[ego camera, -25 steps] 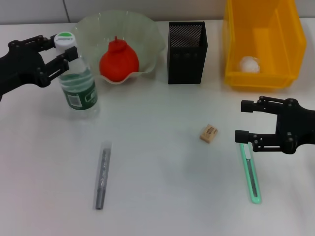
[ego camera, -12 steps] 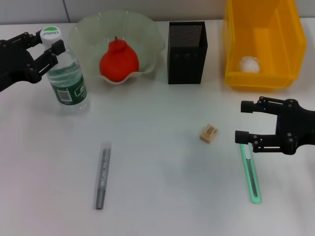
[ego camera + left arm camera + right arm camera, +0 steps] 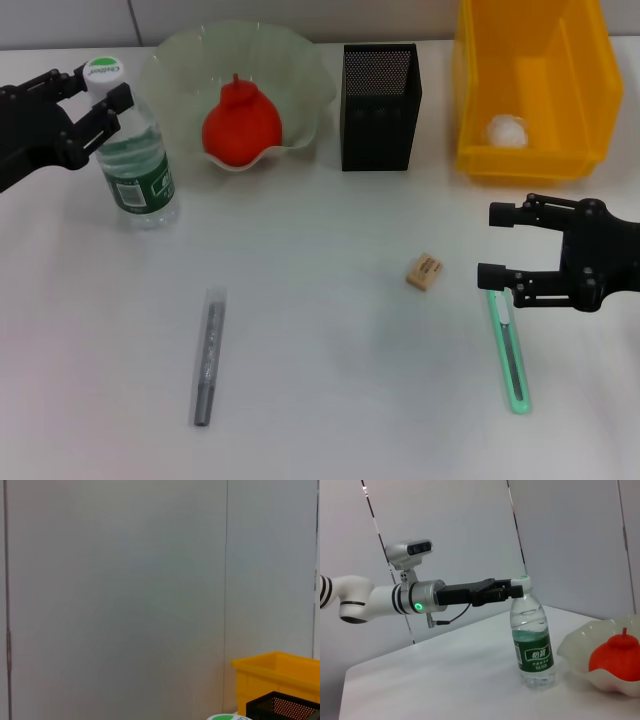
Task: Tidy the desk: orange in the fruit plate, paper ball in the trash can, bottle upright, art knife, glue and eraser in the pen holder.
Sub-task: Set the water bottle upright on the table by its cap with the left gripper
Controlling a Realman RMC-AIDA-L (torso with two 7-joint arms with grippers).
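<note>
Bench (image 3: 320, 400) carries one of each item. Trash can (image 3: 580, 150), upper right, holds the paper ball (image 3: 506, 130); fruit plate (image 3: 310, 100), upper centre, holds the orange (image 3: 241, 125); pen holder (image 3: 380, 95) between them. Bottle (image 3: 130, 150) upright, upper left, left gripper (image 3: 93, 95) pinching its cap. Right gripper (image 3: 493, 245), spread, hovers above art knife (image 3: 512, 355), lower right. Glue (image 3: 208, 357) lower left; eraser (image 3: 424, 271) centre.

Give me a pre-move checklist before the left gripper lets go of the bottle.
1. Bottle upright on the desk: ok.
2. Left gripper at the cap: ok; firmness of hold: cannot tell.
3. Bottle apart from the fruit plate: ok.
4. Orange in the plate, paper ball in the trash can: ok.
5. Right gripper open, above the art knife: ok.
</note>
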